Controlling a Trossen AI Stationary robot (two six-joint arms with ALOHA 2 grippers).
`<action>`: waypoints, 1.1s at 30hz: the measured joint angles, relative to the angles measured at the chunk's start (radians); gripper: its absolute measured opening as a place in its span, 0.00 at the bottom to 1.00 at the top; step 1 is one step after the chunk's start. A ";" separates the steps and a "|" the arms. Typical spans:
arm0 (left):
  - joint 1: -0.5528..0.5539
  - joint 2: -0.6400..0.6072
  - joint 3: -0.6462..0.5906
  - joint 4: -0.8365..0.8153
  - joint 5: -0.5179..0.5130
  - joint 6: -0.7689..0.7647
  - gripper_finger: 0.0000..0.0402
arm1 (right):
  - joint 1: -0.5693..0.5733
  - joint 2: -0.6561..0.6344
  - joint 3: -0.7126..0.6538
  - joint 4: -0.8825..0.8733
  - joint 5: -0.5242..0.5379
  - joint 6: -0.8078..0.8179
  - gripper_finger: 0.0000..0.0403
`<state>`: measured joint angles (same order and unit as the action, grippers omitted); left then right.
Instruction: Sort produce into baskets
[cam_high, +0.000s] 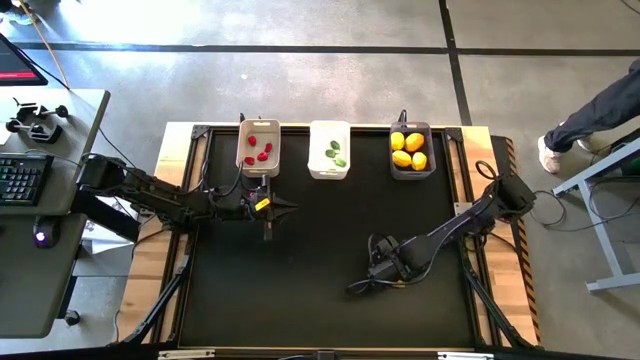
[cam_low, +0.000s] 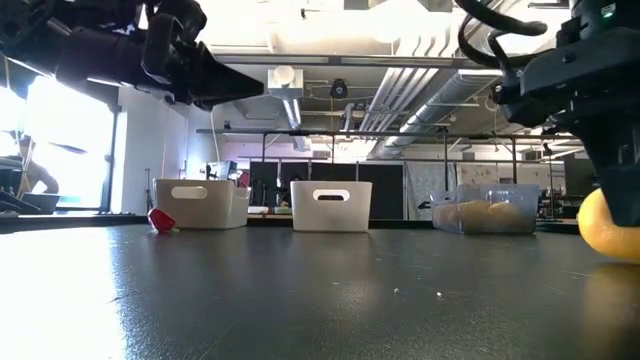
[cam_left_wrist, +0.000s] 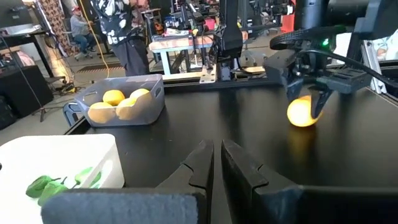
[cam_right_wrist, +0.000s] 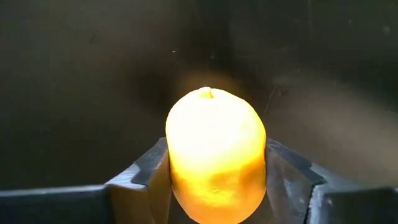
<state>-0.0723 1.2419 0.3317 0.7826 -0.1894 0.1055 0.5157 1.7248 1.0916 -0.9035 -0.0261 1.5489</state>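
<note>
Matting (cam_high: 300, 270) of black covers the table in the high view, bare across the near half; along the far edge stand 3 bins in a row: beige basket (cam_high: 258, 160) with red pieces (cam_high: 262, 152), white basket (cam_high: 329, 163) with green pieces (cam_high: 337, 153), grey basket (cam_high: 412, 167) with 4 yellow fruits (cam_high: 408, 150); the left gripper (cam_high: 284, 207) hangs just before the beige basket; the right gripper (cam_high: 378, 265) sits low over open mat, well apart from all bins.

In the low view a red piece (cam_low: 161, 219) lies on the mat beside the beige basket (cam_low: 201, 204).

In the left wrist view the left fingers (cam_left_wrist: 205, 165) are pressed nearly together, holding nothing.

In the right wrist view the right fingers (cam_right_wrist: 152, 168) pinch a lemon (cam_right_wrist: 215, 149) on both sides, on or just above the mat.
</note>
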 joint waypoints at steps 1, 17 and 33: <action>0.000 0.000 0.000 0.001 0.000 -0.001 0.04 | -0.002 0.000 0.000 0.000 0.002 -0.022 0.45; -0.037 -0.099 -0.024 0.027 0.004 -0.038 0.04 | -0.389 -0.125 0.349 -0.608 0.516 -0.662 0.45; -0.040 -0.184 -0.024 -0.106 0.003 -0.042 0.04 | -1.033 -0.162 0.081 -0.166 0.511 -1.470 0.45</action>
<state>-0.1123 1.0577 0.3073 0.6765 -0.1859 0.0639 -0.5170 1.5633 1.1728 -1.0691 0.4845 0.0794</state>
